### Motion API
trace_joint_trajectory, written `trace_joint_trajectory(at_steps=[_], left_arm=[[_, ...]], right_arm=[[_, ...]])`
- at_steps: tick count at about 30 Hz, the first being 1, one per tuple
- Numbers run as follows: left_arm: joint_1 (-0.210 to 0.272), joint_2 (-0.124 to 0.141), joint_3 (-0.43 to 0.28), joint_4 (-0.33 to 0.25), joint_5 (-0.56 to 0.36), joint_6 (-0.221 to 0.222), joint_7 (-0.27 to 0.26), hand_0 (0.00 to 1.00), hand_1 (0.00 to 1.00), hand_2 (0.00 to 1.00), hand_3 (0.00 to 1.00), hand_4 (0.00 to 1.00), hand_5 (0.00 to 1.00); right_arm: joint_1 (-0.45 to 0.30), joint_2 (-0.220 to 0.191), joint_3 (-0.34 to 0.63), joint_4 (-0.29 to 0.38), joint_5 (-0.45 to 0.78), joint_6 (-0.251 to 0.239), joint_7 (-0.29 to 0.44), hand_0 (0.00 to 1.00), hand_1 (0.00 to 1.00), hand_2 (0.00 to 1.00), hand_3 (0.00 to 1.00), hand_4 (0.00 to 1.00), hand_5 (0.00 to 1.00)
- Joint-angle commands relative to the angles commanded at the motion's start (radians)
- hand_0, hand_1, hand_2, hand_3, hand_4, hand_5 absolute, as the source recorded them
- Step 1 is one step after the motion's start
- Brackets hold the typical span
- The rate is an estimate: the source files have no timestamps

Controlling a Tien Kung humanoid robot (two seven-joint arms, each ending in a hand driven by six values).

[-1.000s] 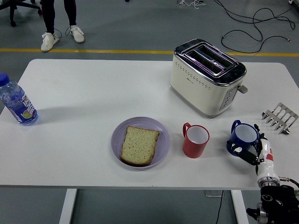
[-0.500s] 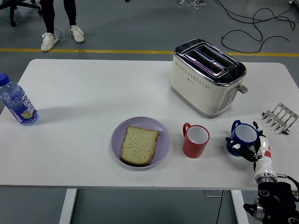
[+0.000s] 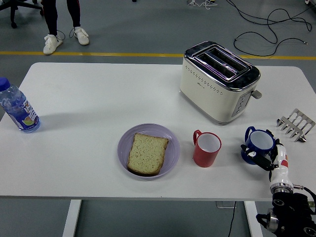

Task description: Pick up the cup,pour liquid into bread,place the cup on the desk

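On the white tabletop (image 3: 98, 103), left to right:
Bottle: clear water bottle (image 3: 17, 106) with blue cap and blue label, upright at the far left edge, well apart from everything else.
Plate: lilac plate (image 3: 148, 150) near the front middle of the tabletop.
Bread: one slice (image 3: 146, 153) lying flat on the plate, within its rim.
Red cup: red cup (image 3: 206, 148), white inside, upright just right of the plate, not touching it; handle points to the left rear.
Toaster: cream two-slot toaster (image 3: 218, 81) with chrome top, behind the red cup, set at an angle.
Blue cup: blue cup (image 3: 258, 144), white inside, upright on the tabletop right of the red cup and apart from it; handle at its left rear.
Right hand: right hand (image 3: 269, 157) comes in from the lower right corner; black fingers (image 3: 255, 153) wrap the front and right side of the blue cup, closed around it.
Rack: metal toast rack (image 3: 296, 125) near the right edge, behind the hand.
Far side: a person's legs (image 3: 61, 12) and white shoes stand on the floor at the upper left; black cables (image 3: 269, 24) lie on the floor at the upper right.
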Motion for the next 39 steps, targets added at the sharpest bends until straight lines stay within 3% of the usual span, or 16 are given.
trace_joint_trajectory(at_steps=[5,6,14,23,24,25,28,29,30,35,39], left_arm=[[0.001,-0.002,0.004,0.000,-0.005,0.000,-0.001,0.669,0.709,0.732,0.643,0.400,0.924],[0.001,-0.002,0.004,0.000,-0.004,0.000,-0.001,0.669,0.708,0.733,0.643,0.402,0.920],[0.018,0.001,0.001,0.000,0.005,-0.001,-0.002,0.669,0.709,0.733,0.644,0.403,0.923],[0.022,0.004,0.006,0.000,0.000,-0.001,-0.005,0.669,0.709,0.733,0.644,0.403,0.923],[0.021,0.004,0.007,0.000,-0.002,0.000,-0.006,0.668,0.708,0.733,0.643,0.403,0.922],[0.021,0.004,0.008,0.000,-0.003,0.000,-0.006,0.668,0.708,0.733,0.643,0.403,0.922],[0.020,0.005,0.009,0.000,-0.009,0.000,-0.007,0.668,0.708,0.733,0.643,0.403,0.922],[0.019,0.006,0.009,0.000,-0.010,0.001,-0.008,0.668,0.708,0.733,0.643,0.403,0.922],[0.018,0.006,0.009,0.000,-0.011,0.001,-0.008,0.667,0.707,0.732,0.645,0.405,0.923],[0.016,0.007,0.012,0.000,-0.021,0.002,-0.011,0.667,0.707,0.732,0.645,0.405,0.923],[0.013,0.008,0.011,0.000,-0.021,0.002,-0.011,0.667,0.706,0.732,0.645,0.405,0.923]], right_arm=[[-0.002,-0.003,-0.009,0.000,0.035,0.003,0.025,0.652,0.611,0.673,0.742,0.896,0.085],[-0.002,-0.003,-0.010,0.000,0.037,0.004,0.026,0.590,0.551,0.608,0.652,0.843,0.080],[-0.026,-0.019,-0.001,0.039,0.030,0.002,0.044,0.553,0.525,0.580,0.610,0.826,0.095],[-0.067,-0.061,0.097,0.194,-0.025,-0.018,0.024,0.505,0.498,0.555,0.581,0.818,0.102],[-0.071,-0.072,0.112,0.224,-0.041,-0.018,0.009,0.443,0.447,0.538,0.545,0.793,0.094],[-0.073,-0.077,0.118,0.243,-0.048,-0.018,0.003,0.443,0.447,0.538,0.545,0.793,0.094],[-0.078,-0.100,0.138,0.303,-0.099,-0.018,-0.035,0.443,0.447,0.538,0.545,0.793,0.094],[-0.081,-0.119,0.151,0.348,-0.137,-0.018,-0.077,0.443,0.447,0.538,0.545,0.793,0.094],[-0.082,-0.124,0.154,0.374,-0.154,-0.018,-0.100,0.361,0.387,0.528,0.525,0.743,0.050],[-0.085,-0.174,0.178,0.558,-0.312,-0.015,-0.285,0.361,0.387,0.528,0.525,0.743,0.050],[-0.069,-0.204,0.174,0.687,-0.412,0.041,-0.441,0.345,0.369,0.521,0.525,0.739,0.047]])
